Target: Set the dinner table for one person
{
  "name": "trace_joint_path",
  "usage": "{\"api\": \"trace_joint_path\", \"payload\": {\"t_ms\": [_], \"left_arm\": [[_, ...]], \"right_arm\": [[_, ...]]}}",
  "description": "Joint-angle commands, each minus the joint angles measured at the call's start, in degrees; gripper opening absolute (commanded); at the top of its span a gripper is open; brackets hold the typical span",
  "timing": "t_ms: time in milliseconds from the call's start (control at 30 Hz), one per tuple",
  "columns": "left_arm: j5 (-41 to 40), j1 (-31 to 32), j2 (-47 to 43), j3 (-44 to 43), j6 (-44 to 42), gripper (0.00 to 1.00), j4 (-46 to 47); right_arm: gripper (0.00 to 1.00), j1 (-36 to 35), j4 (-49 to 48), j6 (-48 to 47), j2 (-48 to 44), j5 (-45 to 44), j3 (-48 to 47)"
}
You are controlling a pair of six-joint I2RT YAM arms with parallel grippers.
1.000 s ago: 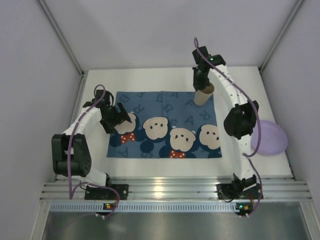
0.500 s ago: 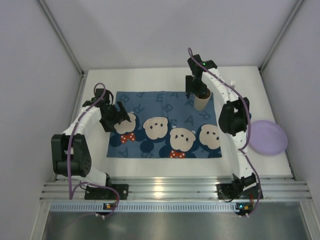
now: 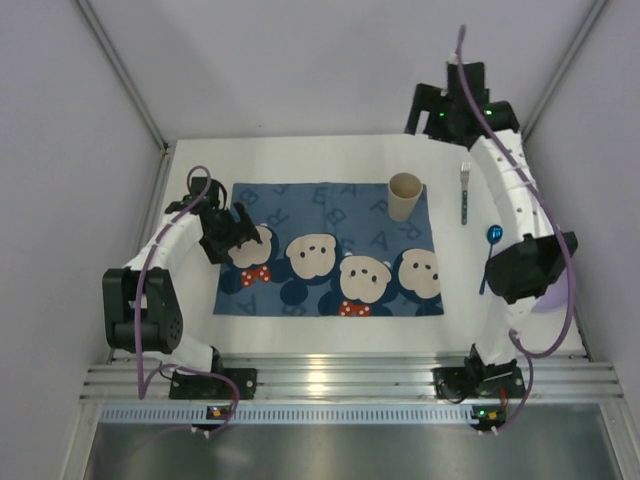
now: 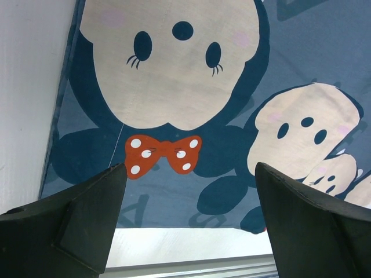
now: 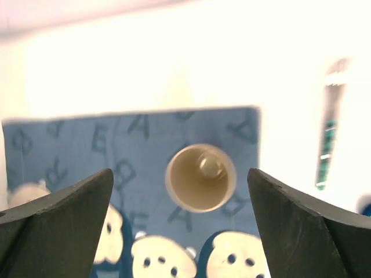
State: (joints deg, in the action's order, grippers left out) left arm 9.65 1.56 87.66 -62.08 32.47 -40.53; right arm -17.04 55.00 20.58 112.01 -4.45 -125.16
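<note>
The left end effector (image 4: 191, 168) is spread wide over the bear-face mat (image 3: 330, 250), and the right end effector (image 5: 179, 171) is held wide and empty, well apart from the cup (image 3: 405, 195). The mat, fork (image 3: 465, 195) and spoon (image 3: 494, 234) are laid on the white surface (image 3: 330, 160) beneath both arms.

The left arm (image 3: 165, 245) bends in low over the left edge of the blue mat (image 3: 330, 215). The left gripper (image 3: 238, 235) hovers close above the mat, jaws spread wide. The right arm (image 3: 510, 190) stretches tall past the mat's far-right corner, and the right gripper (image 5: 179, 174) is held high, tilted halfway between down and level, jaws wide apart.
</note>
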Motion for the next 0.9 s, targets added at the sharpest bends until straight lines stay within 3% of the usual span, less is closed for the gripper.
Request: {"api": "trace_joint_path", "payload": {"t_ms": [0,133,200,433,867], "left_arm": [[0.90,0.02,-1.79,-0.14,0.84,0.97,2.48],[0.72,0.02,-2.40,-0.23,0.84,0.97,2.57],[0.72,0.02,-2.14,-0.75,0.49,0.97,2.21],[-2.00,0.02,-1.96,-2.78,-0.74,0.97,0.54],[-3.67,-0.07,0.76,-5.24,-0.13,0.97,-0.95]], "right_arm": [[1.00,9.37,-7.89,-0.02,-3.21,-1.01,4.84],[0.99,21.49,-2.55,3.41,4.78,3.99,2.21],[0.92,23.10,-0.25,4.73,9.52,4.18,0.54],[0.82,22.49,1.51,2.45,15.78,1.02,-0.61],[0.73,20.91,-0.16,0.08,21.23,-3.28,3.96]]}}
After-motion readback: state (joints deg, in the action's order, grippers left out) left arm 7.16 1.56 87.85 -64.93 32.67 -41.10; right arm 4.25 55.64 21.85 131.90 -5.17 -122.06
